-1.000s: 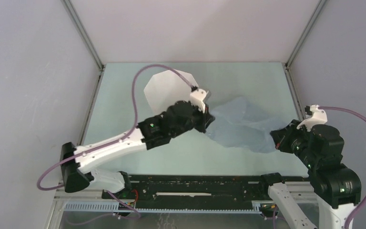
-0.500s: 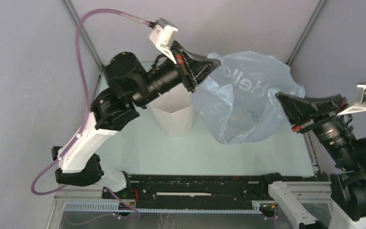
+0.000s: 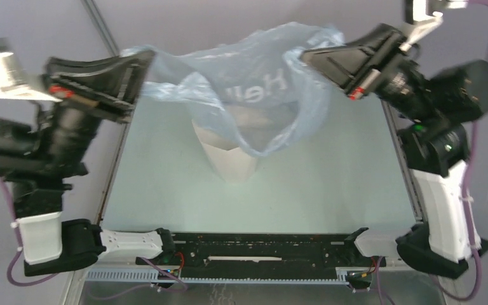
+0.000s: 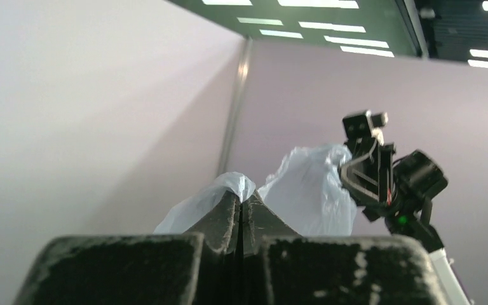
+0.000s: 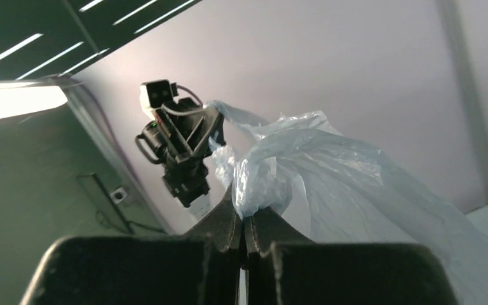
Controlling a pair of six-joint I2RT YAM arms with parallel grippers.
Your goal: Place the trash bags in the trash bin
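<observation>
Bag: a thin, crinkly, translucent pale blue plastic trash bag (image 3: 254, 79) with white printed lettering on its face; the film is wrinkled and bunched at both held ends.
Bag location: held in the air over the middle of the table, spread between the two grippers, with its lowest fold sagging over the mouth of the bin.
Bag-to-bin contact: cannot be determined from the overhead view.
Bag axis: long axis runs left to right, from one gripper to the other; the slack belly points down.
Bin: a tall translucent white plastic trash bin (image 3: 232, 159) with faceted sides, upright, mouth up, under the bag.
Left gripper (image 3: 145, 68): fingers pressed together on the bag's left edge; plastic bulges out past the tips in the left wrist view.
Right gripper (image 3: 306, 57): fingers pressed together on the bag's right edge; a wad of film sits at the tips in the right wrist view.
Table: pale green flat surface (image 3: 330, 190); the bin stands well apart from its side edges.
Enclosure: grey walls (image 3: 13, 19) at left, right and rear; both grippers are raised near the side walls.
</observation>
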